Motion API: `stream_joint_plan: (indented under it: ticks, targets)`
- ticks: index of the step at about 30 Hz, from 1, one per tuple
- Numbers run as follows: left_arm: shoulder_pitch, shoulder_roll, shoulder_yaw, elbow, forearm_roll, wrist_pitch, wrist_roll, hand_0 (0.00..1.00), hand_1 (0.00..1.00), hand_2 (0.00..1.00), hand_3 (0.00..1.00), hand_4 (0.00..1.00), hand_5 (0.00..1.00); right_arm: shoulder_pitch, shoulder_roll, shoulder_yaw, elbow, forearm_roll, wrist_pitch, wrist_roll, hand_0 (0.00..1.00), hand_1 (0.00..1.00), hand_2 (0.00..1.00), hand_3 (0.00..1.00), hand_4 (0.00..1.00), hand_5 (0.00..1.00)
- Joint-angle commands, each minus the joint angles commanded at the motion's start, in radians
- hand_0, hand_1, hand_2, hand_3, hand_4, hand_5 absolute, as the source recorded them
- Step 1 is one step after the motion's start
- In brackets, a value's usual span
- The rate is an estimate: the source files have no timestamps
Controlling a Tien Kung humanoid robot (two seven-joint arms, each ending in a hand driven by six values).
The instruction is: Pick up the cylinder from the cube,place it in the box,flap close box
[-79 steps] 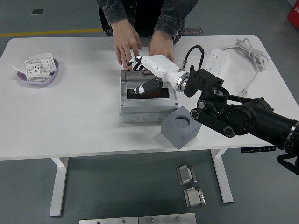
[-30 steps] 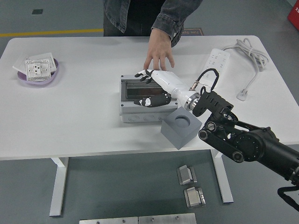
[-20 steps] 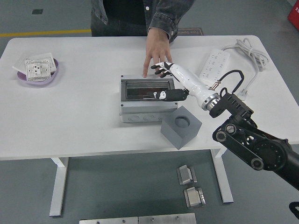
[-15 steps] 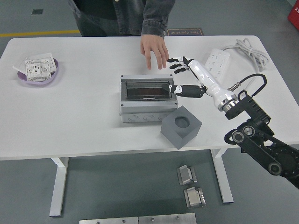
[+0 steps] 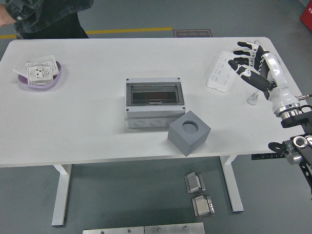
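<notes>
Standing on a grey floor with a yellow line [image 5: 131, 30] running across at 12 o'clock, the white desk [image 5: 87, 122] is filling most of the view. The box [image 5: 154, 103] is sitting near the desk's middle with its dark flap lying shut, so the cylinder is not showing. The grey cube [image 5: 188, 132] is resting just beside the box at 5 o'clock, its round socket facing up, one corner reaching toward the near edge. A purple dish [image 5: 40, 79] holding a white socket plate is lying at 9 o'clock. A power strip [image 5: 223, 71] and its cable are lying at 2 o'clock. The right hand [image 5: 253, 62] is hovering over the strip's right side, fingers spread wide, holding nothing. A person's dark sleeve [image 5: 36, 12] is showing at 11 o'clock. Bare desk is stretching left of the box.
</notes>
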Motion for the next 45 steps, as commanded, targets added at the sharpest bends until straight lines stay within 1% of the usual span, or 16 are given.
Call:
stream_joint_plan:
  ticks: [3,7,8,9,12,14,15,19,26,32,37,39,44,45]
  targets:
    - [-0.001,0.003,0.0,0.0,0.0,0.0,0.0,0.704,0.685,0.473,0.753,0.759,0.326,-0.001,0.0,0.046,-0.003,0.081,0.025,-0.002,0.675,0.638,0.692,0.753,0.937,0.455]
    - [-0.004,0.011,-0.002,-0.002,0.002,0.0,0.0,0.704,0.685,0.473,0.753,0.759,0.326,0.002,-0.001,0.074,-0.008,0.164,0.055,-0.019,0.675,0.638,0.692,0.753,0.937,0.455]
    - [-0.005,0.012,-0.003,-0.002,0.003,0.0,0.0,0.704,0.685,0.473,0.753,0.759,0.326,0.002,-0.001,0.077,-0.009,0.175,0.058,-0.021,0.675,0.638,0.692,0.753,0.937,0.455]
    - [-0.006,0.014,-0.005,-0.003,0.005,0.0,0.0,0.704,0.685,0.473,0.752,0.759,0.326,0.003,-0.001,0.081,-0.009,0.185,0.062,-0.023,0.711,0.665,0.711,0.769,0.947,0.462]
    - [-0.009,0.018,-0.013,-0.007,0.014,0.0,0.0,0.704,0.685,0.473,0.752,0.759,0.326,0.001,-0.002,0.088,-0.003,0.2,0.069,-0.026,0.711,0.665,0.711,0.769,0.947,0.462]
    - [-0.01,0.02,-0.017,-0.008,0.019,0.0,0.0,0.704,0.685,0.473,0.752,0.759,0.326,-0.002,-0.004,0.089,0.002,0.206,0.072,-0.028,0.711,0.665,0.711,0.769,0.947,0.462]
    - [-0.011,0.021,-0.018,-0.009,0.02,0.0,0.0,0.704,0.685,0.474,0.752,0.759,0.326,-0.003,-0.005,0.089,0.005,0.207,0.073,-0.029,0.781,0.721,0.755,0.814,0.971,0.482]
    - [-0.014,0.027,-0.018,-0.01,0.023,-0.001,0.0,0.704,0.685,0.474,0.752,0.759,0.326,-0.003,-0.01,0.084,0.015,0.206,0.075,-0.033,0.781,0.721,0.755,0.814,0.971,0.482]
    - [-0.029,0.04,-0.023,-0.014,0.034,-0.001,-0.001,0.704,0.685,0.474,0.752,0.759,0.325,0.008,-0.007,0.069,0.008,0.209,0.074,-0.032,0.785,0.728,0.758,0.821,0.969,0.482]
    - [-0.03,0.048,-0.057,-0.018,0.054,-0.003,-0.003,0.704,0.686,0.474,0.753,0.759,0.326,-0.016,-0.036,0.048,0.013,0.185,0.069,-0.043,0.786,0.727,0.757,0.821,0.97,0.487]
    - [-0.02,0.048,-0.081,-0.02,0.065,-0.004,-0.003,0.704,0.686,0.474,0.754,0.759,0.326,-0.035,-0.031,0.052,0.017,0.172,0.068,-0.04,0.784,0.726,0.757,0.822,0.973,0.489]
    - [-0.019,0.047,-0.083,-0.021,0.067,-0.004,-0.003,0.704,0.686,0.48,0.754,0.759,0.326,-0.036,-0.029,0.051,0.018,0.172,0.067,-0.039,0.784,0.727,0.757,0.822,0.99,0.509]
    - [-0.022,0.045,-0.089,-0.024,0.074,-0.004,-0.002,0.704,0.686,0.48,0.754,0.759,0.326,-0.034,-0.032,0.04,0.016,0.172,0.067,-0.038,0.784,0.727,0.757,0.822,0.99,0.509]
    - [-0.022,0.045,-0.089,-0.024,0.074,-0.004,-0.002,0.704,0.686,0.478,0.755,0.759,0.325,-0.033,-0.031,0.04,0.014,0.174,0.067,-0.037,0.787,0.728,0.758,0.822,0.998,0.524]
